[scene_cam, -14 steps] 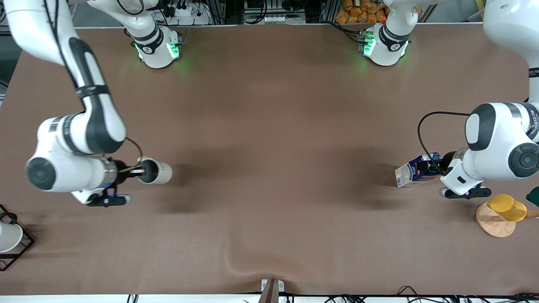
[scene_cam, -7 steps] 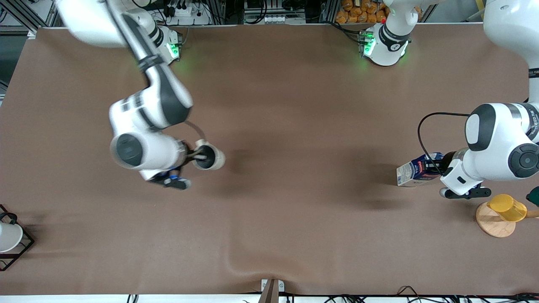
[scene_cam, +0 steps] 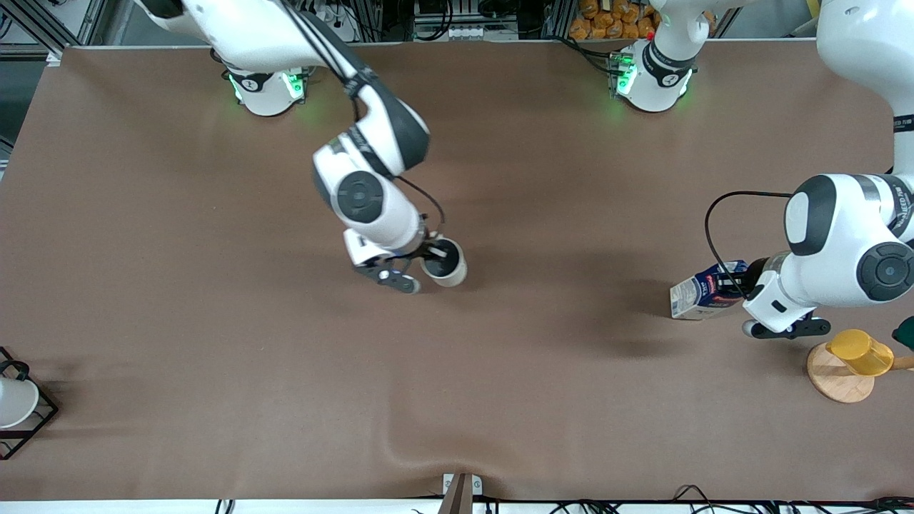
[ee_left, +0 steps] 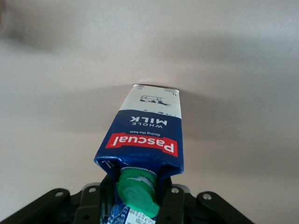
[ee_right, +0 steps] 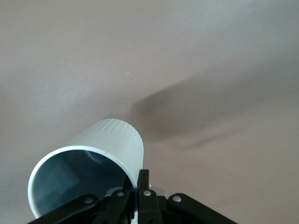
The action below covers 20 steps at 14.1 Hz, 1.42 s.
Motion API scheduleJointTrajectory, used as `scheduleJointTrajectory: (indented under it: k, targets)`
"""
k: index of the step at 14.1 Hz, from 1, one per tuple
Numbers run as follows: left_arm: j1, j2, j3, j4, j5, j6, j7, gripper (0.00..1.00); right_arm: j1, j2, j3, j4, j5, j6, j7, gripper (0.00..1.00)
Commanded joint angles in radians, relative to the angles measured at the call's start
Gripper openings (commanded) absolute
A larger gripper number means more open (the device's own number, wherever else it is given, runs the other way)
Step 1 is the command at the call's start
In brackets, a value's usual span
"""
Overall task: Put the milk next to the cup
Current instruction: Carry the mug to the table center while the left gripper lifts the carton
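Note:
The milk (scene_cam: pixel 703 293), a dark blue gable-top carton with a green cap, a red label and white sides, is tilted near the left arm's end of the table. My left gripper (scene_cam: pixel 742 282) is shut on its gable top; the left wrist view shows the carton (ee_left: pixel 147 135) with its cap (ee_left: pixel 137 192) between the jaws. The cup (scene_cam: pixel 445 263), a light grey-beige mug with a grey inside, hangs over the middle of the table. My right gripper (scene_cam: pixel 434 254) is shut on its rim. In the right wrist view the mug (ee_right: pixel 88 172) is held at its wall.
A yellow cup (scene_cam: pixel 860 352) leans on a round wooden stand (scene_cam: pixel 840 377) next to the left gripper, nearer to the front camera. A white cup sits in a black wire rack (scene_cam: pixel 28 421) at the right arm's end. Both arm bases stand along the table's back edge.
My right arm has swung from its own end of the table toward the middle, carrying the mug. The left gripper and the milk have barely moved.

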Motion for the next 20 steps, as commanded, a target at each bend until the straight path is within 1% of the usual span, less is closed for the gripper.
scheduleJointTrajectory:
  k: [1, 4, 6, 7, 8, 9, 11, 12, 13, 15, 16, 18, 19, 20]
  targets:
    - [-0.003, -0.045, -0.010, 0.020, 0.027, -0.024, -0.017, 0.24, 0.046, 0.065, -0.012, 0.031, 0.022, 0.062, 0.043, 0.00]
    - [-0.001, -0.095, -0.071, 0.031, 0.024, -0.074, -0.016, 0.25, 0.053, 0.090, -0.014, 0.031, 0.022, 0.063, 0.045, 0.00]
    - [-0.001, -0.104, -0.126, 0.037, 0.010, -0.123, -0.033, 0.25, 0.058, 0.099, -0.014, 0.033, 0.021, 0.063, 0.039, 0.00]
    - [-0.001, -0.104, -0.158, 0.043, 0.008, -0.142, -0.048, 0.25, 0.058, 0.099, -0.014, 0.033, 0.021, 0.063, 0.039, 0.12]
    - [-0.003, -0.102, -0.189, 0.044, 0.008, -0.150, -0.083, 0.26, 0.050, 0.099, -0.014, 0.033, 0.022, 0.060, 0.033, 0.65]
    - [-0.004, -0.096, -0.223, 0.043, 0.007, -0.150, -0.120, 0.26, 0.064, 0.096, -0.015, 0.033, 0.009, 0.059, 0.031, 1.00]
    - [-0.009, -0.086, -0.304, 0.043, 0.007, -0.150, -0.228, 0.26, 0.064, 0.088, -0.018, 0.071, 0.021, 0.038, 0.032, 1.00]
    - [-0.027, -0.075, -0.330, 0.044, 0.008, -0.150, -0.296, 0.26, 0.054, 0.082, -0.018, 0.094, 0.024, -0.006, 0.032, 1.00]
    - [-0.055, -0.064, -0.343, 0.044, 0.010, -0.150, -0.360, 0.26, 0.043, 0.073, -0.018, 0.121, 0.026, -0.084, 0.034, 1.00]
    - [-0.140, -0.049, -0.344, 0.047, 0.008, -0.148, -0.437, 0.26, 0.018, 0.070, -0.018, 0.195, 0.024, -0.213, 0.031, 1.00]
    - [-0.186, -0.040, -0.343, 0.060, 0.008, -0.148, -0.479, 0.26, 0.003, 0.061, -0.020, 0.204, 0.024, -0.245, 0.025, 1.00]
    - [-0.269, -0.018, -0.344, 0.069, 0.010, -0.145, -0.577, 0.26, -0.064, 0.003, -0.014, 0.205, 0.024, -0.264, 0.011, 1.00]
    - [-0.306, -0.009, -0.343, 0.072, 0.010, -0.143, -0.624, 0.26, -0.094, -0.025, -0.015, 0.204, 0.024, -0.295, -0.025, 1.00]
    - [-0.338, -0.003, -0.343, 0.078, 0.013, -0.143, -0.652, 0.26, -0.141, -0.053, -0.015, 0.206, 0.024, -0.356, -0.093, 1.00]
